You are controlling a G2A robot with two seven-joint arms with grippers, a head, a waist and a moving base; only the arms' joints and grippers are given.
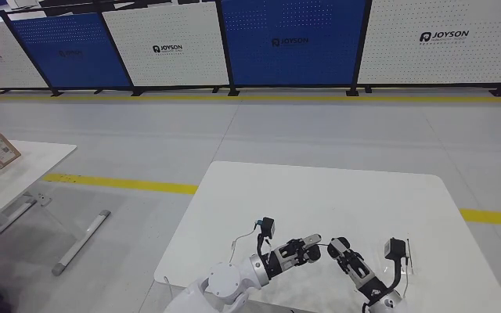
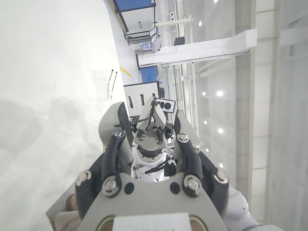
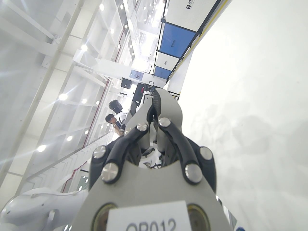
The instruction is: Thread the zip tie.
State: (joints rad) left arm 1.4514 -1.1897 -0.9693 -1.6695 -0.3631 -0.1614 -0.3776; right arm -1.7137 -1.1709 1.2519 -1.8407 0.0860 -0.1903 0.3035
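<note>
Zip tie [image 2: 137,121], seemingly pinched in the right gripper [image 3: 154,97], should feed steadily toward nine o'clock into the spread left gripper [image 2: 149,110].

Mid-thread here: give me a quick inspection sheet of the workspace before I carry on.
Surface: white table, both arms over its near edge.
Job's things: zip tie at the right gripper's tip, its strand reaching one left finger.
Clutter: two spare ties lying near the table edge.
Grippers: left gripper jaws open just short of the other's tip; right gripper jaws shut, apparently on the zip tie.
Cables: thin lead looping by the left wrist.
Surroundings: blue and white panels, yellow floor line, second table.
</note>
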